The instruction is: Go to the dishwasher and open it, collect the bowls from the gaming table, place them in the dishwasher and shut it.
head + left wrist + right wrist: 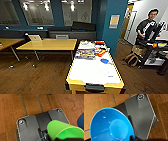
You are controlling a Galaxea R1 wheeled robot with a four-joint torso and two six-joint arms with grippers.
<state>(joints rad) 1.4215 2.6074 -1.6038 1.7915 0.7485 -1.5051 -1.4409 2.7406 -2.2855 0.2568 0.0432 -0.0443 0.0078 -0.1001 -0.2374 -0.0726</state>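
Note:
The gaming table (95, 84) stands right in front of me, with a white top, a yellow rim and a black slot in its near end. One blue bowl (104, 60) lies on it toward the right side. In the left wrist view my left gripper (55, 138) is shut on the rim of a green bowl (62, 130), which hangs over the wood floor. My right gripper (133, 138) is shut on the edge of another blue bowl (111, 125), also above the floor. The dishwasher is out of view.
Coloured packets and boxes (86, 53) crowd the table's far end. Yellow-wood tables (48, 44) stand to the left, with a chair behind them. A person (147, 26) with a control rig and a loaded cart (152, 51) is at the right. A teal pillar (112, 25) rises behind the table.

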